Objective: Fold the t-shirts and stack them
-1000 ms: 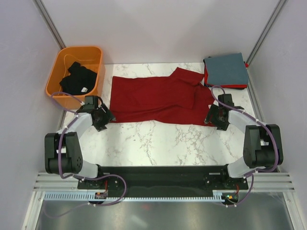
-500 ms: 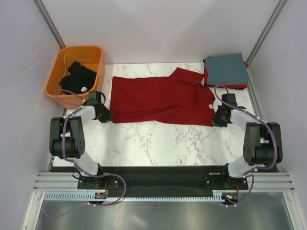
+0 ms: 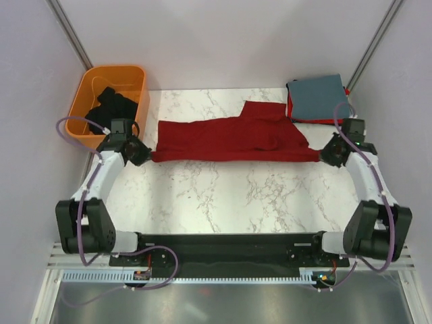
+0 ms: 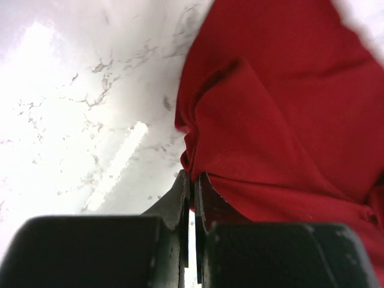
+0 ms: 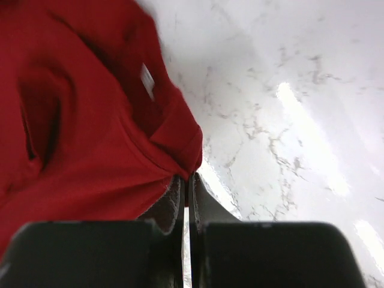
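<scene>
A dark red t-shirt (image 3: pixel 233 138) hangs stretched between both grippers above the marble table, its near edge lifted and pulled taut. My left gripper (image 3: pixel 146 155) is shut on the shirt's left corner (image 4: pixel 198 174). My right gripper (image 3: pixel 322 155) is shut on the right corner (image 5: pixel 189 162), where a small white tag (image 5: pixel 147 80) shows. A folded grey-blue t-shirt (image 3: pixel 318 98) lies on a folded red one (image 3: pixel 291 111) at the back right. A black t-shirt (image 3: pixel 115 111) sits in the orange basket.
The orange plastic basket (image 3: pixel 91 84) stands at the back left, close to my left arm. Grey walls with metal posts enclose the table on three sides. Bare marble table (image 3: pixel 223 196) lies between the shirt and the arm bases.
Both grippers shut on the near corners of the dark red shirt, then lifted them and moved outward and toward the back. The shirt, flat before, is now a narrower taut band.
</scene>
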Available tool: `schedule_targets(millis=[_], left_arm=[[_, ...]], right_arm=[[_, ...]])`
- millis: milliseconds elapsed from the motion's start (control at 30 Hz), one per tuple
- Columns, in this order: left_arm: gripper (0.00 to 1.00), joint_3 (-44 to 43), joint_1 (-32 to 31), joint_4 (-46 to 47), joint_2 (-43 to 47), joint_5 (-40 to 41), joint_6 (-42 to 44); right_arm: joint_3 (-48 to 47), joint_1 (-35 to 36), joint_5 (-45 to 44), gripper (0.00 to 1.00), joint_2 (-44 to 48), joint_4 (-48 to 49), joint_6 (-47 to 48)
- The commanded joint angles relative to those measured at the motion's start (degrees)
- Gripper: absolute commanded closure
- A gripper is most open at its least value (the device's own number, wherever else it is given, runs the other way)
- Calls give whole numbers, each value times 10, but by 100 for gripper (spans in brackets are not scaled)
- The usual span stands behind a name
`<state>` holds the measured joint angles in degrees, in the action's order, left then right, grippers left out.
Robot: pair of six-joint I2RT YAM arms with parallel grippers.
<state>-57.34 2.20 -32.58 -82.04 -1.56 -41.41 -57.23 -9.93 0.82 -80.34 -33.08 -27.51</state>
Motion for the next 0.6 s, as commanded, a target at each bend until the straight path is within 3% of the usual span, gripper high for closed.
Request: schedule_targets(millis=[0,233,300,567], left_arm=[[98,-4,23,-34,91,38,14],[98,158,25,-50,213,-1,-12],[98,201,25,-53,255,-15,-25],[94,231,23,-100,338,-33,-84]], right_arm=[[14,-32,-9,100,76,-55,-13],[165,-32,31,100,188,-65,-38],[170,-32,28,100,213,-80,-70],[192,-32,38,100,329,-136,-179]])
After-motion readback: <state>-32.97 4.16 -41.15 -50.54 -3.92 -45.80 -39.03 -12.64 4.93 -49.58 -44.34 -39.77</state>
